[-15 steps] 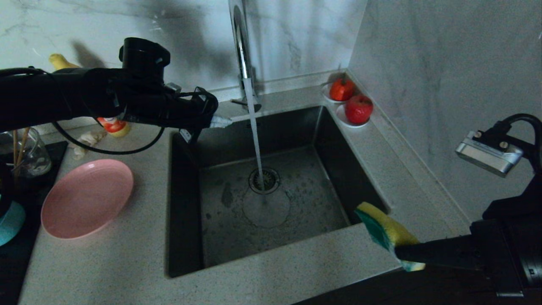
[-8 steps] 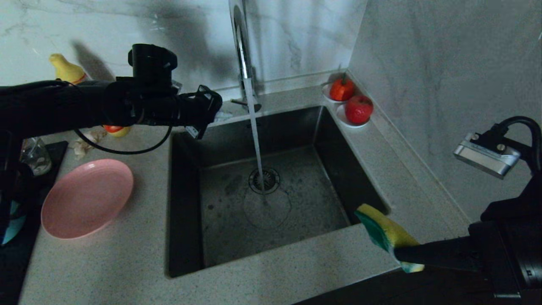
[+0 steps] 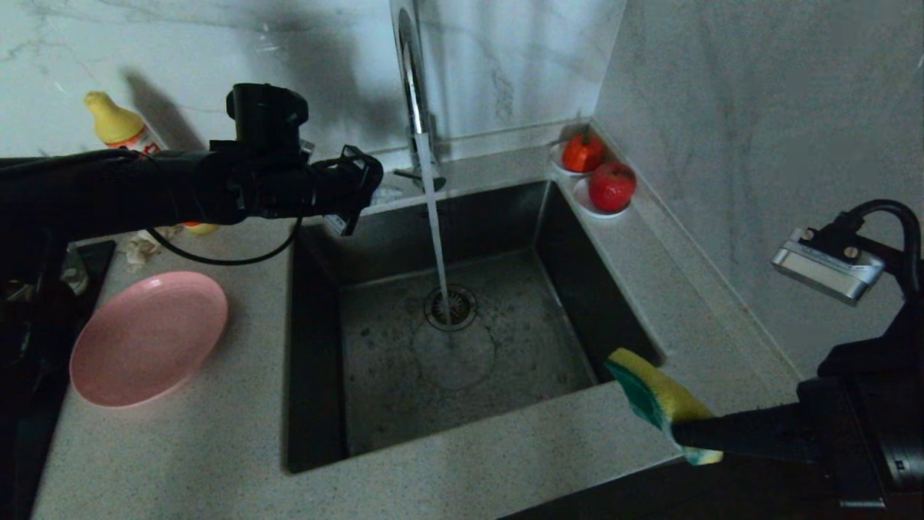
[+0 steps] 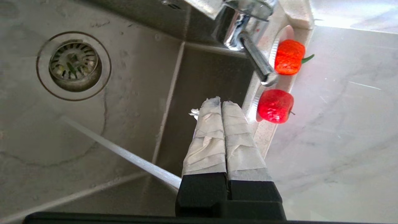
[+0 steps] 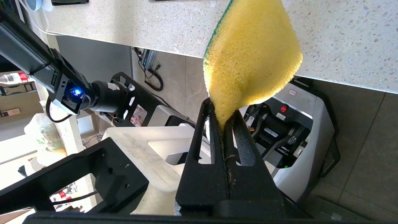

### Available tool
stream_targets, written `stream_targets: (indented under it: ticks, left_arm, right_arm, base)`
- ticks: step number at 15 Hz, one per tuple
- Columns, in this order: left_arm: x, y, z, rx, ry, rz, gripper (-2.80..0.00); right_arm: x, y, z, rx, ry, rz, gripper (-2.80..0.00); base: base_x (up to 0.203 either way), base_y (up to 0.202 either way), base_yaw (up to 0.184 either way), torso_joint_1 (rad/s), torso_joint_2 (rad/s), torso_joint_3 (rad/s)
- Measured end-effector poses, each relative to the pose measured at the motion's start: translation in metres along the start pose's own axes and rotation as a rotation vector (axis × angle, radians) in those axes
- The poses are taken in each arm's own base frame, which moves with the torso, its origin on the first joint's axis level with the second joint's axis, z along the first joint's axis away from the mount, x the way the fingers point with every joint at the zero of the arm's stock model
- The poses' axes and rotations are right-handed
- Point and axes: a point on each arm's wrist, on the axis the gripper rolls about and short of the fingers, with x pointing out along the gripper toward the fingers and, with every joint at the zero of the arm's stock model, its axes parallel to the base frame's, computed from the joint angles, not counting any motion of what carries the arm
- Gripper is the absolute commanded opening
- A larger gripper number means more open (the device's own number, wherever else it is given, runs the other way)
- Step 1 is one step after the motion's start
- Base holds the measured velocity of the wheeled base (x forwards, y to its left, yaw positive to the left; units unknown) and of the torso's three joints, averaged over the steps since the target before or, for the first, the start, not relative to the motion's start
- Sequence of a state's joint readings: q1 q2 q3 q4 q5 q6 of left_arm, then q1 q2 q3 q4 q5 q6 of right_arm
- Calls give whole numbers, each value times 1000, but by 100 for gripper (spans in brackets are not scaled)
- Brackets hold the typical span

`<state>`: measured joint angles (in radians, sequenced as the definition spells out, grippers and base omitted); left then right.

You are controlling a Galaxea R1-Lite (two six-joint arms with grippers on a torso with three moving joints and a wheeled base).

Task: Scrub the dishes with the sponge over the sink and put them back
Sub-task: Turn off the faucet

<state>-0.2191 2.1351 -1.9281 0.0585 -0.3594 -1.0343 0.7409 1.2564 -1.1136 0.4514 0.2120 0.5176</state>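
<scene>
Upward, sponge long axis sinkward.

Speckled counter wraps the sink; pink plate sits left of the basin, yellow bottle by the wall, two red fruits on saucers in the corner

kitchen, steel sink, running faucet, stone counter

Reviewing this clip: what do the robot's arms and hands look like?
Both arms are black. The left hand has two straight fingers wrapped in white tape on black bases, with a looping black cable under the wrist. The right hand has bare black slotted fingers; a silver camera box with a black cable sits above it.
</scene>
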Motion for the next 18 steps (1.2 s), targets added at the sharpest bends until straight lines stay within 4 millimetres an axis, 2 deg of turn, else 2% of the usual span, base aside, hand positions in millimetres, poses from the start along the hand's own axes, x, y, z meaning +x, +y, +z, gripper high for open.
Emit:
stream_targets:
  ticks: [9,13,18]
  left_arm:
    - [2,-2,-1,17,21,-41,-280]
    - [0,-9,1,29,1,-86,-280]
    - [6,-8,2,43,-23,-115,-280]
  right_arm:
    - [3,-2,-2,5,13,-8,-280]
    - [4,-4,-5,9,23,-14,-280]
    - [1,-4,-6,4,15,-11,-280]
  base:
    - [0,0,0,0,0,0]
    - [0,0,0,0,0,0]
    - [0,0,0,0,0,0]
